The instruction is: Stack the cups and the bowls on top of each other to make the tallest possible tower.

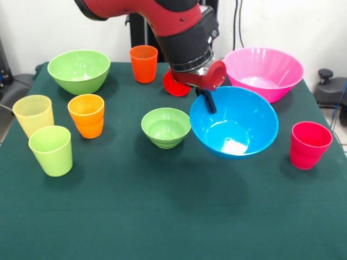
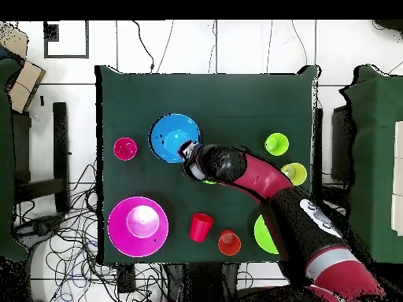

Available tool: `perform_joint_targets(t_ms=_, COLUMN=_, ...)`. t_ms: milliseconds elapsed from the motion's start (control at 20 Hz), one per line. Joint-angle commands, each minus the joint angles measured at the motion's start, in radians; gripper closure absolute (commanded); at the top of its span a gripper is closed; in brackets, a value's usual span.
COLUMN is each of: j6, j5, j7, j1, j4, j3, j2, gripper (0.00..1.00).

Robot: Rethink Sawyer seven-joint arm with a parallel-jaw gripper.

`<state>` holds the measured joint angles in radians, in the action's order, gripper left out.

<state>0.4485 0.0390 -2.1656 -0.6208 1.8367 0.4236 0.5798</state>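
Nearest, lime green cup (image 1: 51, 150) stands clear; gripper (image 1: 206, 101) pinches tilted blue bowl's (image 1: 234, 122) rim beside small green bowl (image 1: 166, 127).

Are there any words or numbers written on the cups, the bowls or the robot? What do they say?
No text can be read anywhere.
The red and black robot arm has white marks on its sleeve, too blurred to read.
The plastic cups, the plastic bowls such as the large blue bowl, and the dark green table cloth show no lettering.
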Motion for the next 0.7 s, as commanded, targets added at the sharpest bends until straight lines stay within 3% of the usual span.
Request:
perform_joint_targets(t_ms=50, j6=-0.066, j5=-0.08, j7=0.021, j1=-0.015, j4=0.081, j3=0.059, j2=0.039, gripper=1.0)
perform_joint_targets(t_ms=700, j6=-0.088, j5=-0.144, j7=0.044, j1=-0.099, j4=0.14, j3=0.08, j2=0.06, gripper=1.0)
